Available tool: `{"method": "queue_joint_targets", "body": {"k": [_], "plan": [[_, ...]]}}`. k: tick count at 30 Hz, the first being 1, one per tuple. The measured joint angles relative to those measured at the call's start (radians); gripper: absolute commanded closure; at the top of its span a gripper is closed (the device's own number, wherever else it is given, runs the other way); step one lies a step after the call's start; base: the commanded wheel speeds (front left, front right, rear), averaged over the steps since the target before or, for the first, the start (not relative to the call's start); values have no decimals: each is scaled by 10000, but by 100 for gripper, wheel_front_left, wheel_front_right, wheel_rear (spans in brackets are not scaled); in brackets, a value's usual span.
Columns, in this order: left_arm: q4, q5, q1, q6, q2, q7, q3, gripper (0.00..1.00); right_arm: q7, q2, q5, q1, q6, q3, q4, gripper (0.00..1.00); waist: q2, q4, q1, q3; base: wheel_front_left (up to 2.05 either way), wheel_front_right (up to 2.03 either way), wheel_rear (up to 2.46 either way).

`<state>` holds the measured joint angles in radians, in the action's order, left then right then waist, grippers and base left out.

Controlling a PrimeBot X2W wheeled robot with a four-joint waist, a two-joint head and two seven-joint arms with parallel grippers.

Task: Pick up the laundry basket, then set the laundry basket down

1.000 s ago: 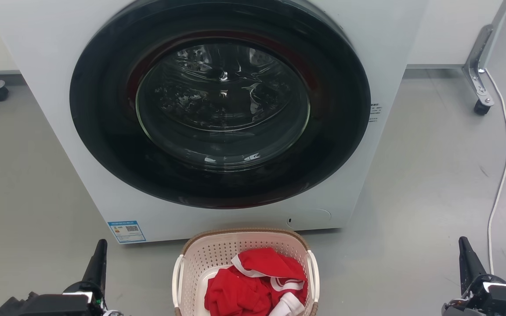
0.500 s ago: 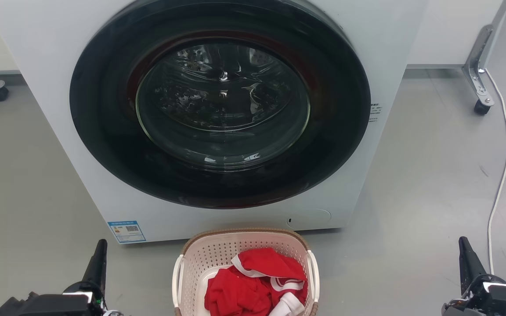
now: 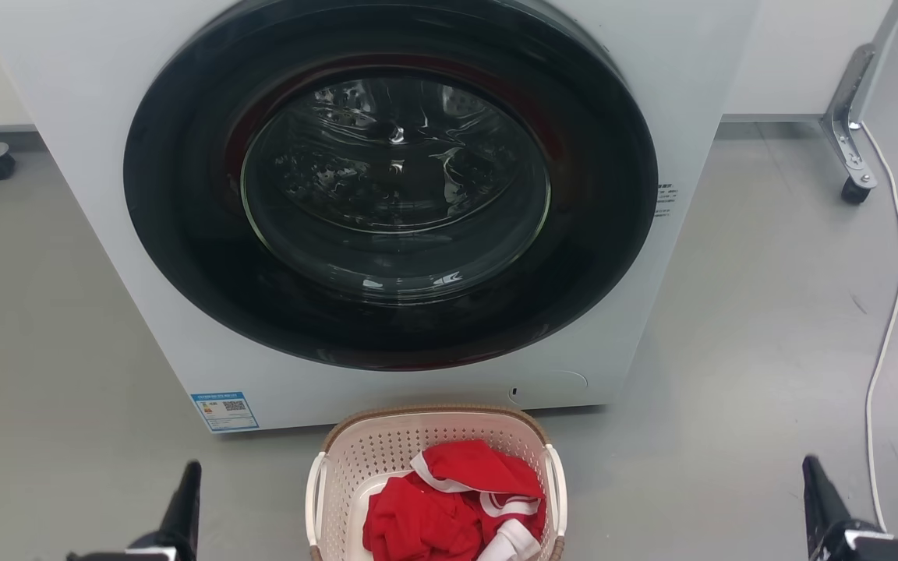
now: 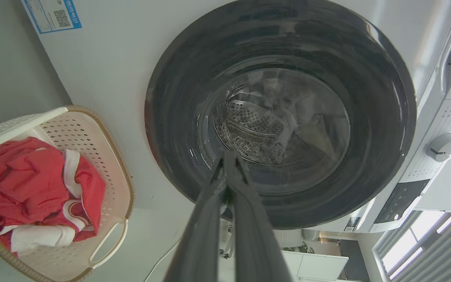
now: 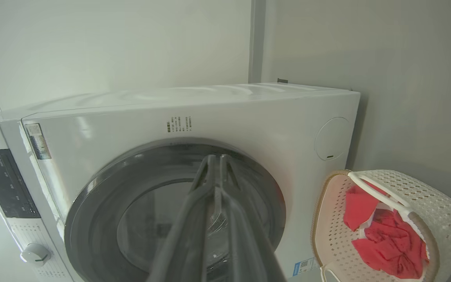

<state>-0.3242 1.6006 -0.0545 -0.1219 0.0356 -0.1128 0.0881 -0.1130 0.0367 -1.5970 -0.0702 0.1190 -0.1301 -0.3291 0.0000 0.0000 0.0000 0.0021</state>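
Note:
The laundry basket (image 3: pixel 383 449) stands on the grey floor just in front of the washing machine, cream-white and perforated with a brown rim and white side handles. Red and white clothes (image 3: pixel 449 506) lie in it. My left gripper (image 3: pixel 192 467) is off to the basket's left, well apart from it, and my right gripper (image 3: pixel 810 461) is far off to its right. In the left wrist view the left gripper (image 4: pixel 227 154) is shut and holds nothing, with the basket (image 4: pixel 92 133) at the left. The right gripper (image 5: pixel 215 158) is likewise shut and holds nothing, with the basket (image 5: pixel 425 196) at the lower right.
A white washing machine (image 3: pixel 394 179) with a large dark round door, closed, rises right behind the basket. A white cable (image 3: pixel 893 312) runs along the floor at the right, past a metal leg with a caster (image 3: pixel 850 132). Bare grey floor lies on both sides.
Both grippers have dropped lower in the head view and shifted slightly inward toward the basket. The basket and the clothes have not moved.

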Motion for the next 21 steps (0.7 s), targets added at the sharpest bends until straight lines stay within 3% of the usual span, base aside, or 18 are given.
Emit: {"method": "queue_joint_targets", "body": {"k": [11, 12, 21], "plan": [[-328, -111, 488, 8, -109, 280, -399, 0, 268, -167, 61, 482, -6, 355, -347, 0, 0, -3, -1, -1, 0, 0, 0], [-79, -688, 485, 167, -102, 545, -683, 0, 548, -163, 625, 483, -222, 635, -86, 0, 0, -5, -1, -3, 0, 0, 0], [224, -1906, 456, 408, -86, 899, -1058, 0, 894, -159, 2127, 482, -541, 1156, 242, 0, 0, 5, 0, -10, 0, 0, 0]]}}
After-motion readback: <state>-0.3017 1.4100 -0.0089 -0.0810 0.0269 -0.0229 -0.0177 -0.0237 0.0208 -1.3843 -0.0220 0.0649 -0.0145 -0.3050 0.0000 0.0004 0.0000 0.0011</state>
